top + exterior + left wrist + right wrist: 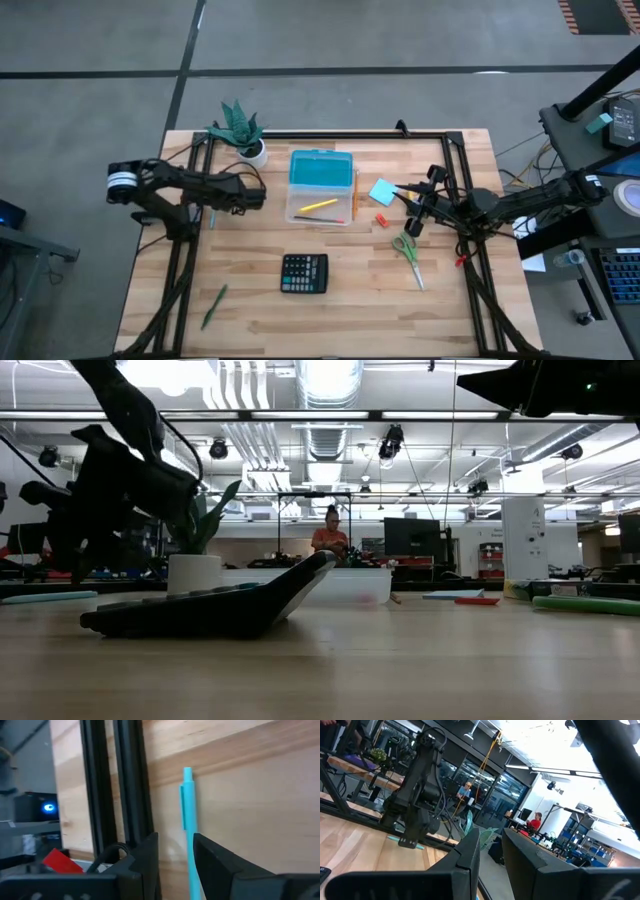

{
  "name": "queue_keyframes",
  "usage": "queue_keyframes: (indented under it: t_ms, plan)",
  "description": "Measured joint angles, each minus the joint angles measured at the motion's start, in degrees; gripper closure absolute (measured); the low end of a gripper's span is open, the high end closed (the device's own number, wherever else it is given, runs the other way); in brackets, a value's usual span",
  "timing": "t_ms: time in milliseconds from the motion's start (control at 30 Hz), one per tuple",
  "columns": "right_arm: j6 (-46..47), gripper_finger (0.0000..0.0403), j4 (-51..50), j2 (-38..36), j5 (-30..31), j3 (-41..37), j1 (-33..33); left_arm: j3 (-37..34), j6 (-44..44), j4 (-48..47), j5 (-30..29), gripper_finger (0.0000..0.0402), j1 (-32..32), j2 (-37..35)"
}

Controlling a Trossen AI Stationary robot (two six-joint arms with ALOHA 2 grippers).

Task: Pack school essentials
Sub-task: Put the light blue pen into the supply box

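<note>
Calculator (304,272): toward the front edge, key legends unreadable. Green pen (213,306): front left. Scissors (406,250): just below right gripper (411,210), jaws parted, empty. Blue note pad (382,191): beside it. Left gripper (175,855): jaws open astride a light-blue pen (188,820), its lower end hidden. Open case (320,187): holds pencils. Plant (240,130): rear.

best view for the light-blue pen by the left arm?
Left wrist view: the pen lies close up between the left gripper jaws. High view shows only a sliver; low view a far teal strip; right wrist a glimpse.
</note>
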Motion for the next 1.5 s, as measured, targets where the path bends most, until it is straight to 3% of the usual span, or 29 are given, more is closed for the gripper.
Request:
queue_keyframes:
  t_ms: [133, 500, 867, 1267, 1500]
  plan:
    - [0.0, 0.033, 0.0, 0.0, 0.0, 0.0, 0.0, 0.0, -1.4, 0.0, -2.1, 0.0309, 0.4, 4.1]
    - [0.1, 0.033, -0.1, 0.0, 0.0, 0.0, 0.0, 0.4, -1.4, 3.7, -2.2, 0.0399, 0.5, 11.7]
    - [0.0, 0.033, -0.1, 0.0, 0.0, 0.0, 0.0, 3.0, 3.1, 6.5, 2.3, 0.0399, -0.6, 7.1]
    - [0.0, 0.033, -0.1, 0.0, 0.0, 0.0, 0.0, 6.4, 6.5, 6.3, 5.4, 0.0398, -6.2, -0.5]
    - [0.2, 0.033, -0.1, 0.0, 0.0, 0.0, 0.0, 4.1, 6.5, 7.1, 6.0, 0.0341, -6.4, -3.2]
